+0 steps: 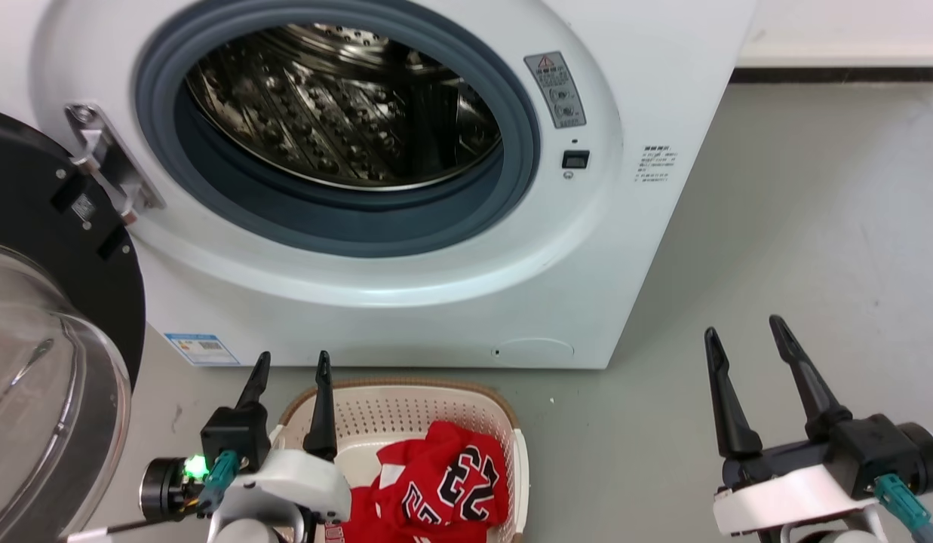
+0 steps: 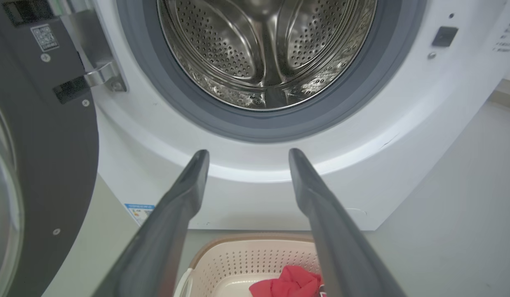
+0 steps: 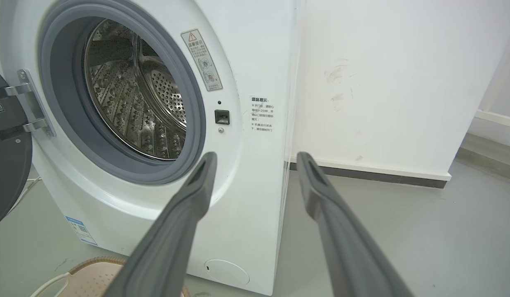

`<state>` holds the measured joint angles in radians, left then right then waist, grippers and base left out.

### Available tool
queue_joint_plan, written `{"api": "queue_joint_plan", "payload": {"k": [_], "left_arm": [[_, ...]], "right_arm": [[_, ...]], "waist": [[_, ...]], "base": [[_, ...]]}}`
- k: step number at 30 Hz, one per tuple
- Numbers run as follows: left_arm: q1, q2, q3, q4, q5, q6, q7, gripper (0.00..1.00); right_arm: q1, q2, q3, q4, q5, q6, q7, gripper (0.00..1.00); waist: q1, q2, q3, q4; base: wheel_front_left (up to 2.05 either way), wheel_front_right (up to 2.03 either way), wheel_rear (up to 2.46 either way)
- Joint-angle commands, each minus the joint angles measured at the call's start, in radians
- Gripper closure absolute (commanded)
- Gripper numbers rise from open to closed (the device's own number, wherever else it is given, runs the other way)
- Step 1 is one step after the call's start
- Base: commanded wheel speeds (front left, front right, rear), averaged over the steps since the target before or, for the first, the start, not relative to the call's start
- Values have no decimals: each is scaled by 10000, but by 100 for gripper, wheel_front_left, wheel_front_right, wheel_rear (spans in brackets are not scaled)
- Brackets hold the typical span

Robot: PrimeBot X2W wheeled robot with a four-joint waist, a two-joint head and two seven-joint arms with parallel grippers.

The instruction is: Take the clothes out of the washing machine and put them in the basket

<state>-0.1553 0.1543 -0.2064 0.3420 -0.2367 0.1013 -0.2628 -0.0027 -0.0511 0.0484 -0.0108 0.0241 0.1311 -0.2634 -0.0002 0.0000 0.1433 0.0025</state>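
Now, your head view shows the clothes [image 1: 436, 483] in the basket [image 1: 406, 411] before the washing machine [image 1: 436, 302], left claw [image 1: 293, 356] and right claw [image 1: 742, 326] both spread, while your left wrist view reaches the drum's [image 2: 263, 49] back.

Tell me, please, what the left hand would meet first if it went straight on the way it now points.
Probably the large white front-loading washing machine: the open left hand aims at its front panel just under the grey porthole rim, though depth is unclear.
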Motion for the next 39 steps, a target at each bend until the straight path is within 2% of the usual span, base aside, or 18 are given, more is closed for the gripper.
{"api": "queue_joint_plan", "payload": {"k": [1, 8, 18, 39], "left_arm": [[406, -163, 283, -452, 232, 24, -26, 0], [1405, -597, 1155, -1635, 820, -77, -27, 0], [2101, -862, 1610, -2877, 1582, -132, -27, 0], [2441, -999, 1658, -2545, 2055, -501, -27, 0]], "right_arm": [[278, 18, -34, 41, 37, -7, -19, 0], [700, 18, -153, 155, 135, -7, -19, 0], [924, 18, -264, 175, 205, -7, -19, 0], [1219, 18, -288, 293, 469, -7, -19, 0]], "waist": [[2, 0, -390, 75], [2, 0, -1072, 131], [2, 0, -1438, 141], [2, 0, -1690, 46]], "base": [[0, 0, 0], [0, 0, 0], [0, 0, 0], [0, 0, 0]]}}
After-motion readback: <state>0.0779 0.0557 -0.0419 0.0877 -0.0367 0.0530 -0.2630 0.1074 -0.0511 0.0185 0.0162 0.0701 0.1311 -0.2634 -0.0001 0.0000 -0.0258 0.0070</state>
